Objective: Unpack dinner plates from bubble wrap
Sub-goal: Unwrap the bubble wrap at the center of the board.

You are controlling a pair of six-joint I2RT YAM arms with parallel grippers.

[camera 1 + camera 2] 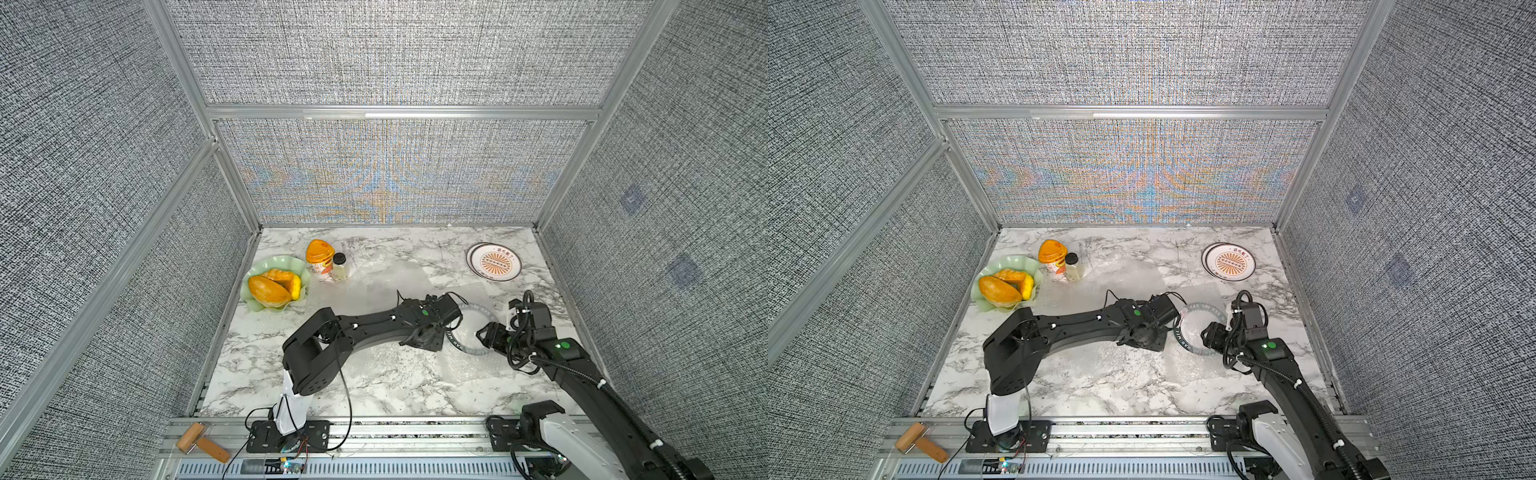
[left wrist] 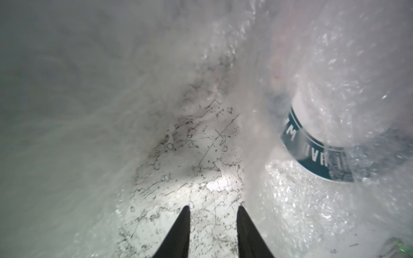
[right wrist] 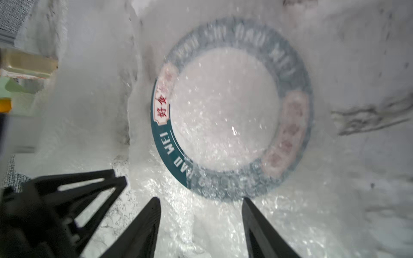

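A white dinner plate with a dark green lettered rim point(image 1: 478, 309) point(image 1: 1202, 308) lies right of the table's middle, mostly veiled by bubble wrap point(image 1: 461, 365) point(image 3: 201, 223); part of its rim point(image 3: 169, 143) point(image 2: 312, 154) is bare. Two stacked sunburst plates point(image 1: 493, 260) point(image 1: 1228, 261) rest unwrapped at the back right. My left gripper point(image 2: 213, 208) hovers open over bare marble beside the plate's left edge. At the plate's near right edge my right gripper point(image 3: 201, 200) stands open above the wrap, holding nothing. The left gripper's fingers point(image 3: 89, 185) also show in the right wrist view.
At the back left sit a wavy pale green dish with orange food point(image 1: 275, 286), an orange-lidded cup point(image 1: 320, 255) and a small jar point(image 1: 339, 266). Another clear sheet point(image 1: 382, 270) lies flat behind the left arm. A wooden roller point(image 1: 202, 442) rests on the front rail.
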